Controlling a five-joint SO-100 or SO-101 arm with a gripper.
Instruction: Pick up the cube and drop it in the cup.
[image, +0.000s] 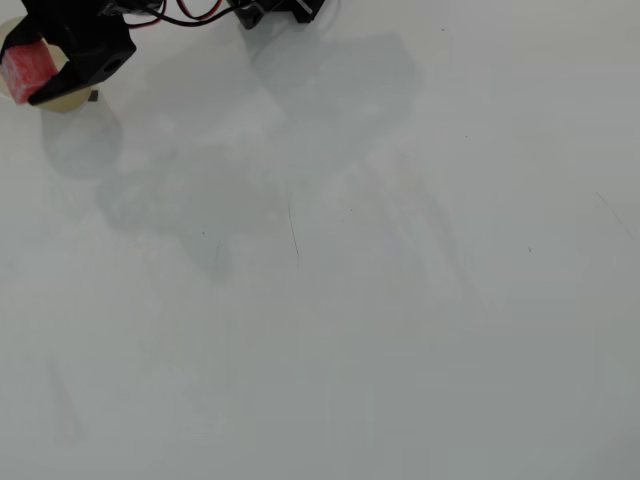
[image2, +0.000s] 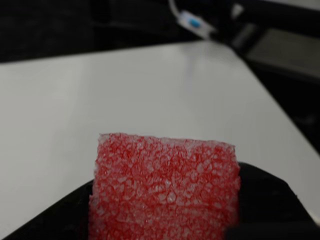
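The cube (image: 28, 64) is a small red-pink speckled block held in the overhead view's top left corner, with my black gripper (image: 36, 72) shut on it. Under the gripper and cube, only a cream sliver of the cup (image: 64, 100) shows; the rest of the cup is hidden. The cube hangs above the cup's mouth or its near edge, and I cannot tell which. In the wrist view the cube (image2: 165, 185) fills the lower middle, with a black finger (image2: 265, 200) beside it. No cup shows there.
The white table (image: 380, 300) spreads out below and to the right of the gripper, with the arm's grey shadow across its upper left. Red and black cables (image: 200, 12) run along the top edge. In the wrist view the table's far edge (image2: 150, 47) meets a dark background.
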